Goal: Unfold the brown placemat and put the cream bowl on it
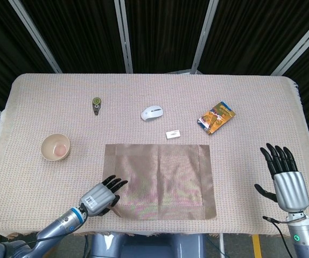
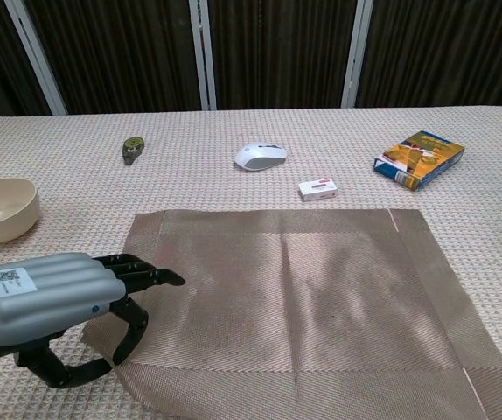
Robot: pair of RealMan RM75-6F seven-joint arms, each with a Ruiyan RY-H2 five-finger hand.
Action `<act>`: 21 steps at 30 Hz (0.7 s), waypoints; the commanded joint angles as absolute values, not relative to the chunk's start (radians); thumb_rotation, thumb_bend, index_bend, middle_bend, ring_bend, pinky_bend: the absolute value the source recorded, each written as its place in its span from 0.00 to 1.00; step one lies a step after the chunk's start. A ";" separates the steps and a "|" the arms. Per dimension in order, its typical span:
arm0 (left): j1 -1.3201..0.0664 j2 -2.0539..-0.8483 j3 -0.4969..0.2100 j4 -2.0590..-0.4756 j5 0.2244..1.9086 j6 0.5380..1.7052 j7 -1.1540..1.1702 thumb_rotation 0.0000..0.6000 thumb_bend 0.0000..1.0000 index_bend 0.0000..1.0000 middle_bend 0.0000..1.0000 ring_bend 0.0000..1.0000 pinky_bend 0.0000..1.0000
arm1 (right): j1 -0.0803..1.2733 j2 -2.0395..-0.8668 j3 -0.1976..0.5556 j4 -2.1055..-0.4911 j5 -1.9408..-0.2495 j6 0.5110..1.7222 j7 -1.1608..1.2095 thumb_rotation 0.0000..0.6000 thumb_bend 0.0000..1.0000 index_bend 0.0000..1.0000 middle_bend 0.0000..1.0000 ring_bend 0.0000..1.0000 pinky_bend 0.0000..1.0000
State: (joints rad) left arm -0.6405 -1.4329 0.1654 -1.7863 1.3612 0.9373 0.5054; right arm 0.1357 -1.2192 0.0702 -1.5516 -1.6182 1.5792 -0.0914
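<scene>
While the bench (image 1: 251, 97) carries everything, the placemat (image 1: 160, 180) is the landmark: it lies spread open and nearly flat at the bench's near middle, with faint creases and its near-left corner lifted a little. The left robot hand (image 2: 54, 311) sits at that corner, thumb below and fingers (image 2: 146, 273) above the edge, apparently pinching the cloth, though the exact contact is hard to read. If it pulls away without letting go, the placemat could drag or fold back on itself.

Well right of the placemat, the right robot hand (image 1: 286, 177) hovers with fingers spread, holding nothing.

Left of the placemat and clear of it stands the bowl (image 1: 55, 147), upright, empty, with only its pinkish bottom showing. Moving it is the step left, I judge; a tilted or loose grip on its rim could drop the bowl, and sliding it on could ruck the edge.

Beyond the placemat's far edge lie a snack packet (image 1: 217, 116), a mouse (image 1: 152, 112), a small white box (image 1: 173, 134) nearest the edge, and a small round tool (image 1: 96, 104); a wide sweep could knock them.
</scene>
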 commanded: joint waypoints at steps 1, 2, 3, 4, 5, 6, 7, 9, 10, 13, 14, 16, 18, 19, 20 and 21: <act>-0.634 -1.427 0.173 -1.799 1.354 0.932 0.514 1.00 0.43 0.70 0.00 0.00 0.00 | 0.135 -1.218 0.071 -1.553 -1.620 1.580 -0.089 1.00 0.00 0.00 0.00 0.00 0.00; -0.635 -1.424 0.174 -1.800 1.354 0.928 0.518 1.00 0.43 0.70 0.00 0.00 0.00 | 0.135 -1.217 0.071 -1.554 -1.620 1.580 -0.089 1.00 0.00 0.00 0.00 0.00 0.00; -0.635 -1.422 0.173 -1.799 1.353 0.926 0.526 1.00 0.43 0.70 0.00 0.00 0.00 | 0.134 -1.217 0.071 -1.554 -1.621 1.580 -0.090 1.00 0.00 0.00 0.00 0.00 0.00; -0.634 -1.421 0.173 -1.802 1.349 0.923 0.524 1.00 0.43 0.70 0.00 0.00 0.00 | 0.134 -1.217 0.070 -1.554 -1.623 1.581 -0.091 1.00 0.00 0.00 0.00 0.00 0.00; -0.633 -1.420 0.174 -1.805 1.348 0.921 0.522 1.00 0.43 0.70 0.00 0.00 0.00 | 0.133 -1.217 0.070 -1.554 -1.623 1.581 -0.090 1.00 0.00 0.00 0.00 0.00 0.00; -0.632 -1.417 0.175 -1.808 1.348 0.920 0.520 1.00 0.43 0.70 0.00 0.00 0.00 | 0.133 -1.216 0.071 -1.554 -1.624 1.582 -0.090 1.00 0.00 0.00 0.00 0.00 0.00; -0.631 -1.415 0.176 -1.810 1.348 0.918 0.520 1.00 0.43 0.70 0.00 0.00 0.00 | 0.133 -1.216 0.071 -1.555 -1.624 1.582 -0.090 1.00 0.00 0.00 0.00 0.00 0.00; -0.628 -1.408 0.179 -1.816 1.346 0.918 0.528 1.00 0.43 0.70 0.00 0.00 0.00 | 0.132 -1.215 0.072 -1.555 -1.624 1.582 -0.089 1.00 0.00 0.00 0.00 0.00 0.00; -0.625 -1.403 0.181 -1.822 1.343 0.919 0.533 1.00 0.43 0.70 0.00 0.00 0.00 | 0.132 -1.215 0.072 -1.555 -1.624 1.582 -0.089 1.00 0.00 0.00 0.00 0.00 0.00; -0.616 -1.390 0.188 -1.836 1.341 0.928 0.546 1.00 0.43 0.70 0.00 0.00 0.00 | 0.132 -1.215 0.072 -1.555 -1.625 1.582 -0.089 1.00 0.00 0.00 0.00 0.00 0.00; -0.613 -1.386 0.189 -1.839 1.342 0.933 0.551 1.00 0.43 0.70 0.00 0.00 0.00 | 0.132 -1.215 0.073 -1.555 -1.625 1.582 -0.089 1.00 0.00 0.00 0.00 0.00 0.00; -0.605 -1.377 0.193 -1.847 1.340 0.945 0.569 1.00 0.43 0.70 0.00 0.00 0.00 | 0.131 -1.215 0.072 -1.556 -1.627 1.583 -0.089 1.00 0.00 0.00 0.00 0.00 0.00; -0.597 -1.369 0.192 -1.853 1.336 0.956 0.578 1.00 0.43 0.70 0.00 0.00 0.00 | 0.131 -1.215 0.072 -1.557 -1.629 1.584 -0.090 1.00 0.00 0.00 0.00 0.00 0.00; -0.593 -1.363 0.189 -1.852 1.335 0.965 0.582 1.00 0.43 0.70 0.00 0.00 0.00 | 0.130 -1.215 0.072 -1.558 -1.630 1.585 -0.090 1.00 0.00 0.00 0.00 0.00 0.00; -0.592 -1.362 0.188 -1.852 1.335 0.968 0.583 1.00 0.43 0.70 0.00 0.00 0.00 | 0.130 -1.215 0.072 -1.558 -1.631 1.585 -0.090 1.00 0.00 0.00 0.00 0.00 0.00; -0.588 -1.358 0.185 -1.851 1.333 0.972 0.582 1.00 0.43 0.70 0.00 0.00 0.00 | 0.130 -1.215 0.071 -1.559 -1.632 1.585 -0.090 1.00 0.00 0.00 0.00 0.00 0.00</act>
